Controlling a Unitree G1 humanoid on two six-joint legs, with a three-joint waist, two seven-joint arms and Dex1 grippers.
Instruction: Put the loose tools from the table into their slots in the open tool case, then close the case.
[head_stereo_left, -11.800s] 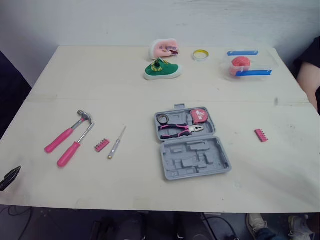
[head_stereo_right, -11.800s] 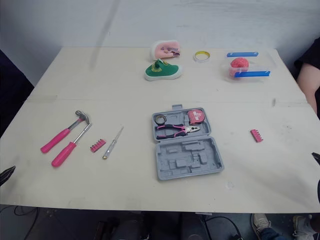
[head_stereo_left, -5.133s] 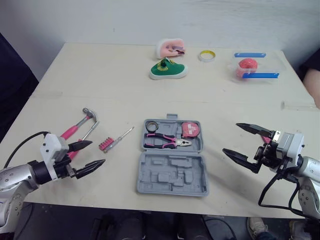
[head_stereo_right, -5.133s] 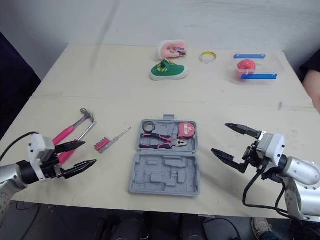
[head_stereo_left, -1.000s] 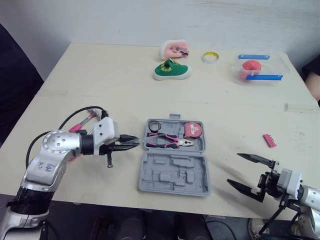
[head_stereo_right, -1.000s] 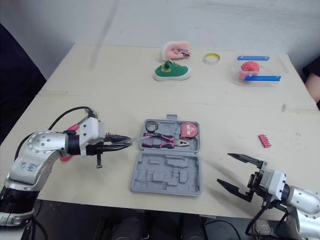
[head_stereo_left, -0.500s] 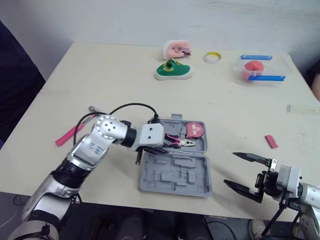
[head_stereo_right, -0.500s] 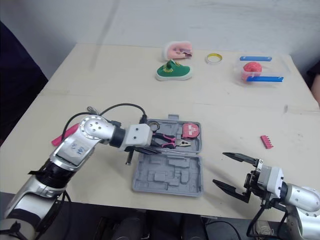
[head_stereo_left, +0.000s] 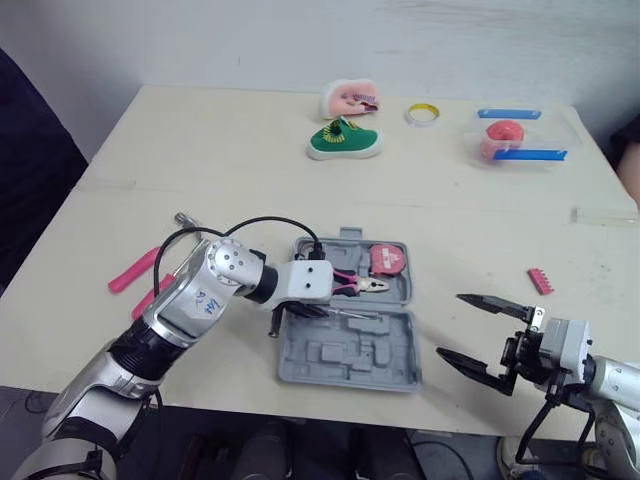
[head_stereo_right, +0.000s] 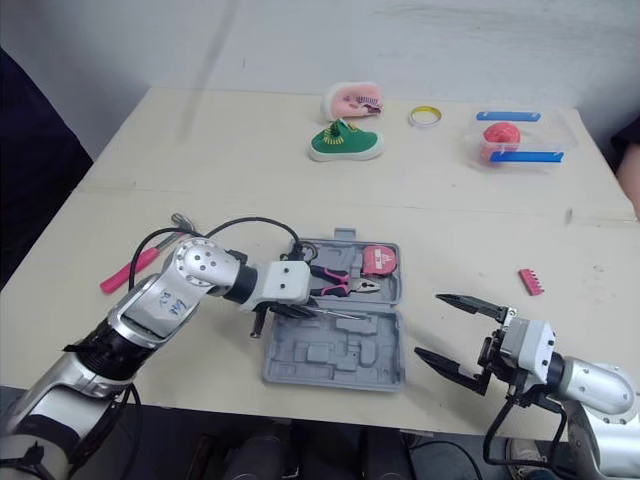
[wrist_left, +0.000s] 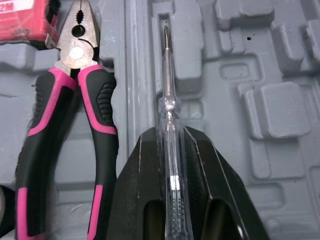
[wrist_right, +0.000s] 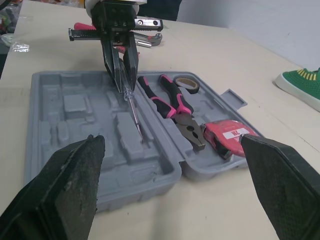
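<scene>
Your left gripper (wrist_left: 168, 135) pinched the screwdriver (wrist_left: 166, 75) over the open tool case (head_stereo_left: 350, 352), unseated. Your right gripper (head_stereo_left: 451, 326) gaped empty; hammer (head_stereo_left: 133, 270) and bit strip (head_stereo_left: 540, 281) lay loose.

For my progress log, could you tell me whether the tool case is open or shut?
Open: the tool case lies spread flat, slots exposed.

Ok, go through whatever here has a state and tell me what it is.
Tool case: open, lying flat.
Left gripper: shut on the screwdriver.
Screwdriver: held, tip over the case.
Right gripper: open, empty.
Pliers: shut, seated in the case.
Tape measure: seated in the case.
Hammer: loose on the table.
Bit holder: loose on the table.
</scene>
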